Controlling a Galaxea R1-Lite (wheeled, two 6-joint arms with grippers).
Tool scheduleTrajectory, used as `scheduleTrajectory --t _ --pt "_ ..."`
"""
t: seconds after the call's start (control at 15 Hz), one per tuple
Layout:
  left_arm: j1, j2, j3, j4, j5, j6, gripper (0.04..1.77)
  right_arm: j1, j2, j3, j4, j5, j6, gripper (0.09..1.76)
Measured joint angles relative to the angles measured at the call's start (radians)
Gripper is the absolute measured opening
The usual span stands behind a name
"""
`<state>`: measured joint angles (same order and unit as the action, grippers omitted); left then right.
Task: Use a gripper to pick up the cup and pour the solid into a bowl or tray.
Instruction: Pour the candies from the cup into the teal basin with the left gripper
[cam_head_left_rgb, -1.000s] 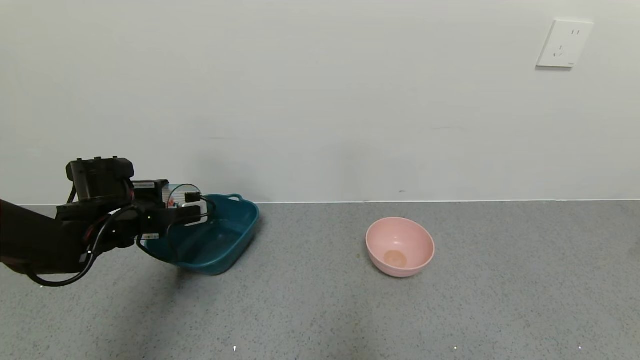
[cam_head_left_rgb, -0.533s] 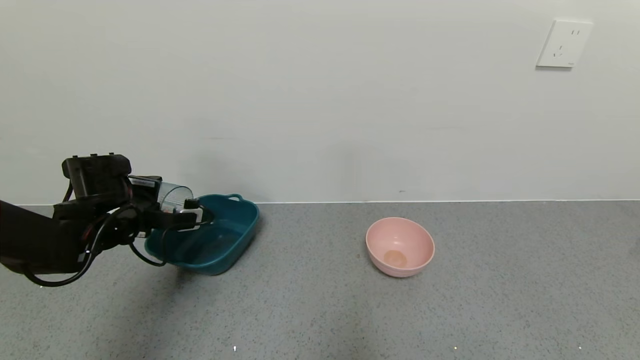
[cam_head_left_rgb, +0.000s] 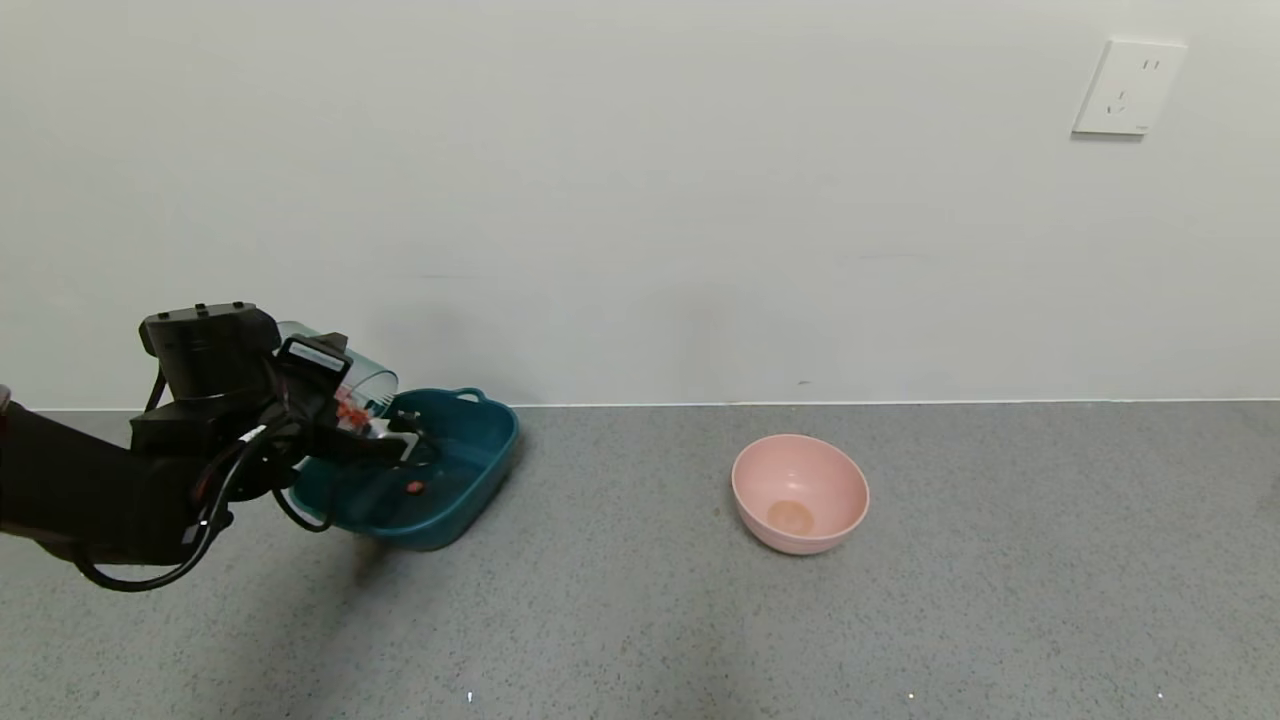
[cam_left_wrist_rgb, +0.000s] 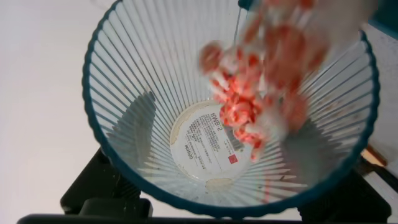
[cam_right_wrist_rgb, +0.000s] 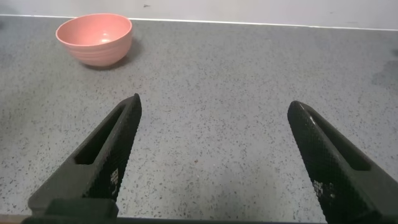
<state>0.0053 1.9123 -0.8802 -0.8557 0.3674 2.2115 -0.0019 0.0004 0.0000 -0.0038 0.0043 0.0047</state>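
My left gripper (cam_head_left_rgb: 385, 430) is shut on the ribbed blue-green cup (cam_head_left_rgb: 350, 385) and holds it tipped over the near-left rim of the dark teal tub (cam_head_left_rgb: 490, 450). Orange-red and white pieces (cam_head_left_rgb: 348, 412) slide out of the cup's mouth; one orange piece (cam_head_left_rgb: 413, 488) lies in the tub. In the left wrist view I look into the cup (cam_left_wrist_rgb: 155, 74); its labelled bottom is bare and the pieces (cam_left_wrist_rgb: 261, 93) stream blurred toward the rim. My right gripper (cam_right_wrist_rgb: 214, 118) is open and empty above the counter, out of the head view.
A round pink bowl (cam_head_left_rgb: 800, 492) stands on the grey counter to the right of the tub; it also shows in the right wrist view (cam_right_wrist_rgb: 94, 38). The white wall runs close behind the tub. A wall socket (cam_head_left_rgb: 1128, 88) sits high at the right.
My left gripper has rolled the cup further mouth-down over the tub. The pieces have left the cup's bottom and started falling; one now lies in the tub.
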Motion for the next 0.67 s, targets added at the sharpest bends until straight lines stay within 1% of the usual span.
scheduleTrajectory --t 0.13,0.47,0.67 --pt "-0.014 -0.001 0.003 -0.001 0.009 0.039 1.3 0.0 0.0 0.0 0.0 0.0 0.0 1.71" --pt "-0.025 -0.008 0.008 -0.01 0.011 0.182 1.29 0.001 0.0 0.0 0.0 0.0 0.0 1.71" --pt "-0.029 -0.008 0.021 -0.067 0.011 0.25 1.29 0.0 0.0 0.0 0.0 0.0 -0.001 1.71"
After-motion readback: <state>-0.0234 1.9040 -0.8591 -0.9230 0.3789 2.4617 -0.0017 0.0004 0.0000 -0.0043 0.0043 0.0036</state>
